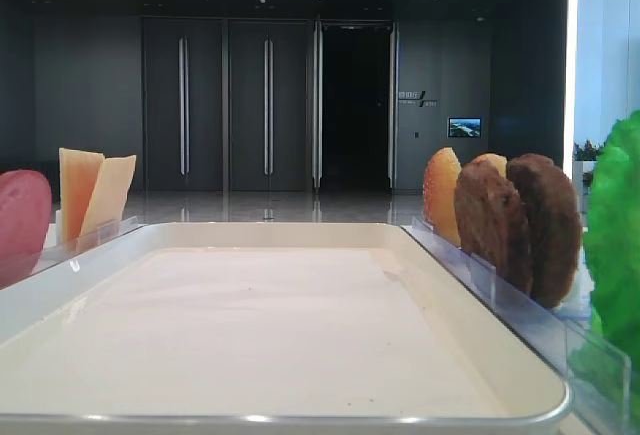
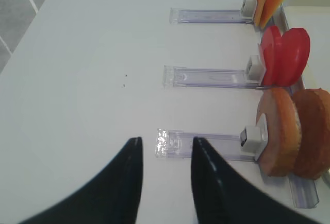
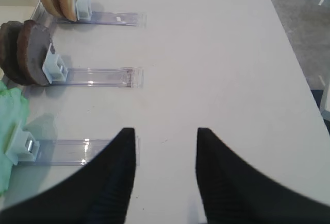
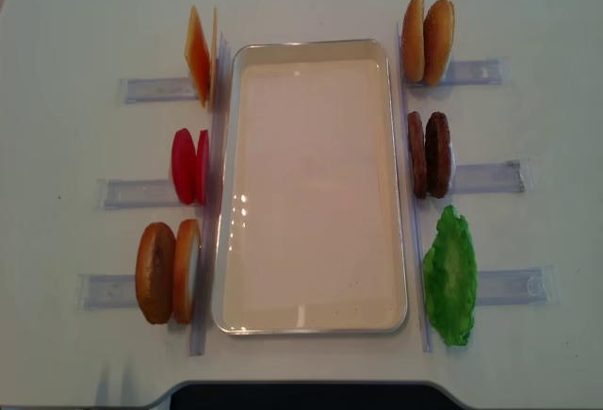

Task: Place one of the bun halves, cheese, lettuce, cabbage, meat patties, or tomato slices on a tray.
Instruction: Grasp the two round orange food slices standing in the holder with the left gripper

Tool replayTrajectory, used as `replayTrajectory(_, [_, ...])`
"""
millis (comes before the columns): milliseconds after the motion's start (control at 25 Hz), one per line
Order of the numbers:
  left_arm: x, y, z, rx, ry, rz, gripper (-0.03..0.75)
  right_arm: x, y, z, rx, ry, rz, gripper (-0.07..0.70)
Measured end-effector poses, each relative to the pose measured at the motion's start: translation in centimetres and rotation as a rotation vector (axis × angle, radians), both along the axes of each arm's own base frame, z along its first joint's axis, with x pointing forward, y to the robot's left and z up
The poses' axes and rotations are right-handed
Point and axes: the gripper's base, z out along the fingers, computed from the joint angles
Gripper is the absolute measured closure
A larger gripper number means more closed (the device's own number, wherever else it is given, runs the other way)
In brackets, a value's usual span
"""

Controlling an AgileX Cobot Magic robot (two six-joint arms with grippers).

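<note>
Even, bright overhead lighting is recorded. Glare spots are seen on the tray (image 4: 311, 320) rim. Wrist views are soft; claw fingers (image 3: 111, 183) are blurred.

Golden bun halves (image 4: 168, 273) stand upright left of the cream tray (image 4: 311, 319).

Cream-white tray (image 4: 311, 316), red tomato slices (image 4: 188, 165), dark brown meat patties (image 4: 430, 154), bright green lettuce (image 4: 450, 276)

white table (image 4: 301, 5), clear plastic holders (image 4: 490, 176), dark doors (image 1: 225, 105)
</note>
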Motion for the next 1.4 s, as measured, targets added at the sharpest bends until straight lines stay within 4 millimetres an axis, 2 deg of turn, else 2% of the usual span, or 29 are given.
replayTrajectory(760, [-0.2, 0.0, 0.5, 0.002, -0.011, 0.002, 0.47, 0.0, 0.0, 0.0, 0.0, 0.0, 0.0, 0.329])
replayTrajectory(1040, [-0.9, 0.0, 2.4, -0.015, -0.057, 0.011, 0.47, 0.0, 0.0, 0.0, 0.0, 0.0, 0.0, 0.329])
replayTrajectory(1200, [0.0, 0.1, 4.1, -0.035, -0.004, 0.031, 0.47, 0.0, 0.0, 0.0, 0.0, 0.0, 0.0, 0.329])
replayTrajectory(1400, [2.9, 0.3, 6.2, -0.055, 0.121, 0.053, 0.47, 0.0, 0.0, 0.0, 0.0, 0.0, 0.0, 0.329])
